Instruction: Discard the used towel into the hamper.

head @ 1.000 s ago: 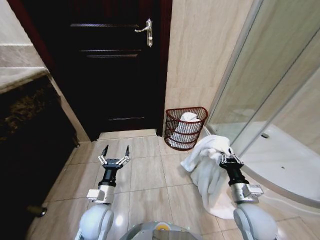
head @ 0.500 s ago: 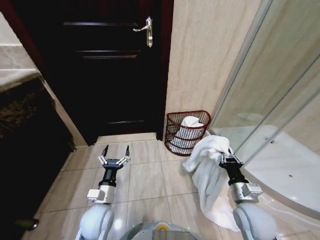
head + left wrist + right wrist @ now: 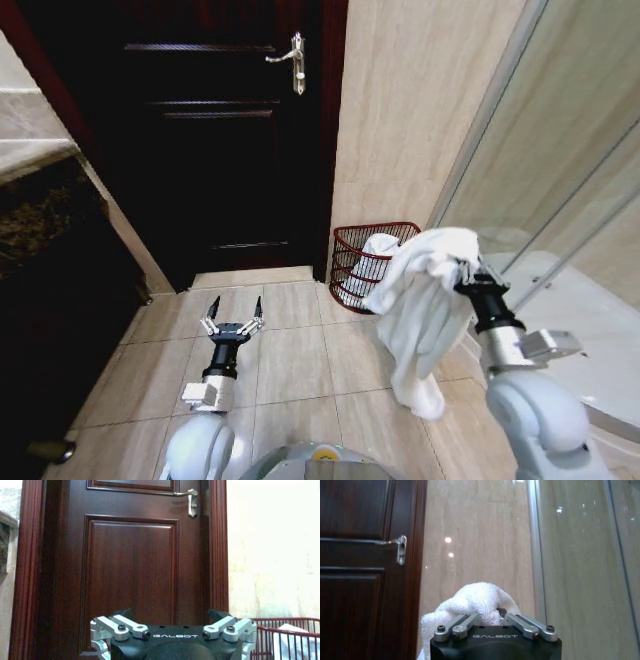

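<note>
A white towel (image 3: pixel 422 305) hangs in folds from my right gripper (image 3: pixel 462 268), which is shut on its top and held up in the air at the right. In the right wrist view the towel (image 3: pixel 472 602) bunches between the fingers. The hamper (image 3: pixel 372 262), a reddish-brown wire basket, stands on the floor against the beige wall just beyond and left of the towel, with white cloth inside it. Its rim (image 3: pixel 285 624) also appears in the left wrist view. My left gripper (image 3: pixel 232 312) is open, low over the floor tiles at the left, holding nothing.
A dark wooden door (image 3: pixel 215 130) with a metal handle (image 3: pixel 293 58) faces me. A glass shower enclosure (image 3: pixel 570 190) runs along the right. A dark cabinet under a stone counter (image 3: pixel 40 250) lines the left. Beige floor tiles (image 3: pixel 300 350) lie between.
My right gripper has lifted the towel higher, so its tail has come off the floor and it now hangs in front of the hamper. The left arm has barely moved.
</note>
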